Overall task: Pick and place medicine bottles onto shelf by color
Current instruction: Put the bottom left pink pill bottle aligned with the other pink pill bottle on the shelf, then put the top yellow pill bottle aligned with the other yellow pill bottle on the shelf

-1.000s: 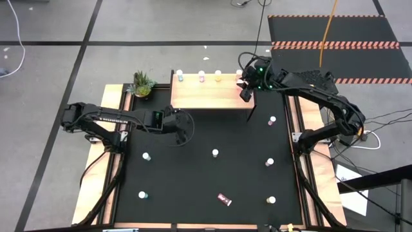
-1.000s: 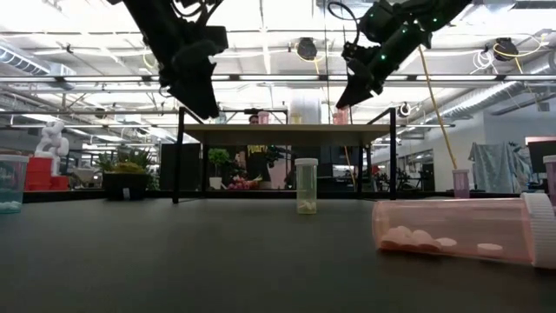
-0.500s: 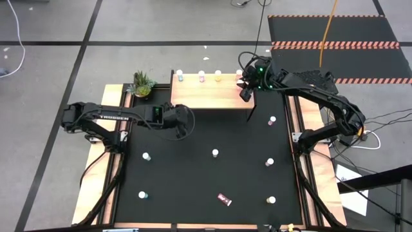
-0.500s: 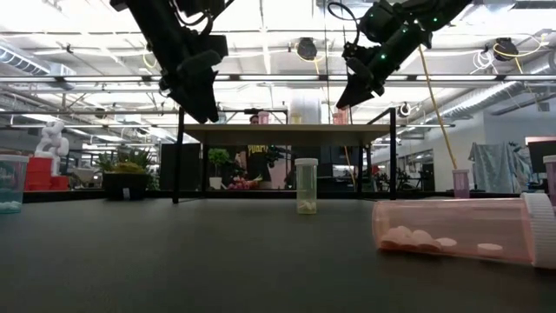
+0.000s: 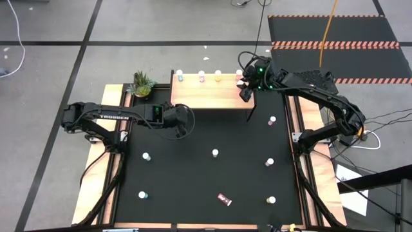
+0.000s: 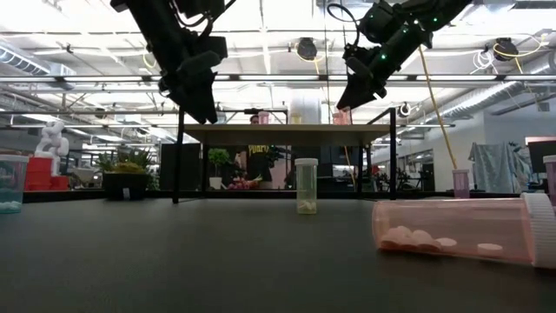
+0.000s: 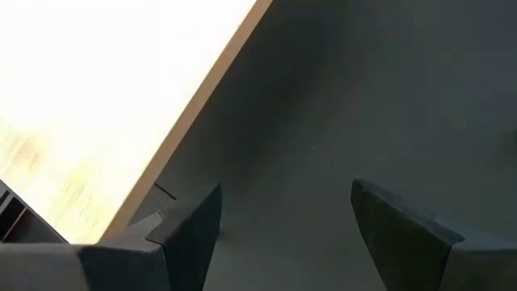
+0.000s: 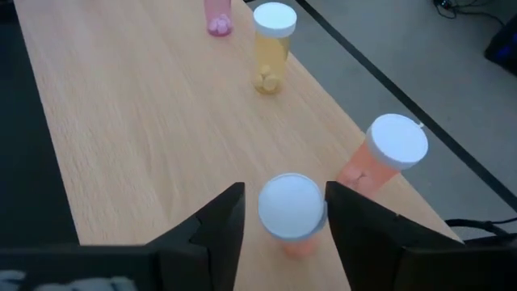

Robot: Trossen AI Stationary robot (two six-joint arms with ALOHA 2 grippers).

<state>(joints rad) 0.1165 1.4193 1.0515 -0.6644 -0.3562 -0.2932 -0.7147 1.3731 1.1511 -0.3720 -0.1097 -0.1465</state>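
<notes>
As it stands, orange bottle (image 8: 291, 212) between right gripper (image 8: 281, 212)

The high view looks straight down from well above, taking in the whole table (image 5: 193, 174), both arms and the shelf (image 5: 209, 96); the low view sits at tabletop level, facing level across the table toward the same shelf (image 6: 287, 132), with a fallen bottle (image 6: 460, 230) close to the lens. The left wrist view looks down past its own fingers (image 7: 190, 230), close over the table beside the shelf edge. The right wrist view looks closely past its fingers (image 8: 218, 222) onto the shelf top.
</notes>
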